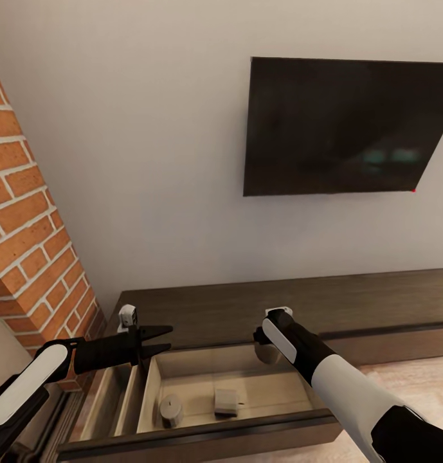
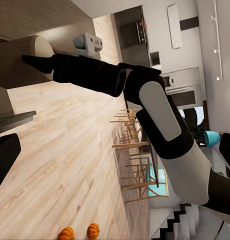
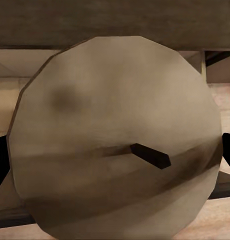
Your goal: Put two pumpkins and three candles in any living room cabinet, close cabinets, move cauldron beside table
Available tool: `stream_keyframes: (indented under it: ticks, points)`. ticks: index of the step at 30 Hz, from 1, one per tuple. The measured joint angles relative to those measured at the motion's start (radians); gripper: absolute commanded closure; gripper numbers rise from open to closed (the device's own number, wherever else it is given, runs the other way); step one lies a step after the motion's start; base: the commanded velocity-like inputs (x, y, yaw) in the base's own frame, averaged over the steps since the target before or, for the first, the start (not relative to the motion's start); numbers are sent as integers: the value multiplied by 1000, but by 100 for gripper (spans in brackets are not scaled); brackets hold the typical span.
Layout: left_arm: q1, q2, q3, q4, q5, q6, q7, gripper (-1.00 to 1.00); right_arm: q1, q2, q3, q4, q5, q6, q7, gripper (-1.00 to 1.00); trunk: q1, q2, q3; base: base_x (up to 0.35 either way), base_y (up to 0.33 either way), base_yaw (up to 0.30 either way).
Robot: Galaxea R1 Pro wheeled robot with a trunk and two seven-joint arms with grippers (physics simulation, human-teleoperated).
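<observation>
I am looking down through the head camera at the cabinet [image 1: 247, 308], the long dark wooden unit running along the wall under a black wall-mounted screen [image 1: 346, 125], with a brick column [image 1: 28, 238] at nine o'clock. Its drawer [image 1: 202, 431] is standing pulled open toward me, showing pale wood insides. Two candles are lying in it: one upright candle [image 1: 171, 409] at about six o'clock of the view, and a second candle [image 1: 226, 401] just beside it toward the right, resting apart from the first. My right gripper [image 1: 267, 352] is hovering over the back part of the open drawer, and it is gripping a third candle [image 3: 115, 140]; in the right wrist camera that candle's round beige end with its dark wick is sitting close up between the two dark fingers [image 3: 229, 150]. My left gripper [image 1: 158, 341] is hanging above the drawer's left compartments with its fingers wide open and nothing between them. In the left wrist camera I am seeing the two pumpkins [image 2: 79, 232] sitting side by side on the wooden floor [image 2: 60, 150], well away from the cabinet.
</observation>
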Motion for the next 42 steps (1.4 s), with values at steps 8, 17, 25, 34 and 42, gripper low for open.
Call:
stream_keyframes:
  ticks: [8,17,25,34,42]
  points:
    - [2,1,0,-22,-53,-3,7,-100,0,0,-1,1,0,0,0,100,31,-56,-25,0,0,0]
    - [42,27,10,-160,-82,-4,78,-100,0,0,-2,2,0,0,-1,100,65,-119,-53,0,0,0]
    - [46,44,10,-195,-70,-1,82,-100,0,0,-2,2,0,0,-1,100,96,-175,-78,0,0,0]
    - [46,46,10,-194,-11,1,78,-100,0,0,-2,1,0,0,-2,100,100,-182,-82,0,0,0]
    - [47,70,8,-189,72,2,79,-100,0,0,-2,2,0,0,-1,100,99,-182,-82,134,0,0]
